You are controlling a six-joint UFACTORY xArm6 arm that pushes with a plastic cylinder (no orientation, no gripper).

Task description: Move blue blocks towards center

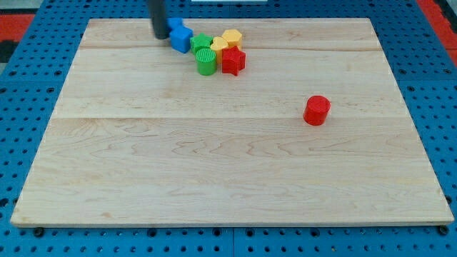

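A pale wooden board (pixel 228 164), made of planks joined along faint horizontal seams, was seen filling most of the view. It was laid on a blue perforated surface (pixel 43 43) dotted with regular holes. Red patches (pixel 18 18) were glimpsed at the view's top corners. The lighting was even, with soft shadows cast.

A lab-style test bench: a pale wooden board (pixel 228 157) lies on a blue perforated mounting plate (pixel 28 43) dotted with regular holes, red matting (pixel 439 11) at the corners.
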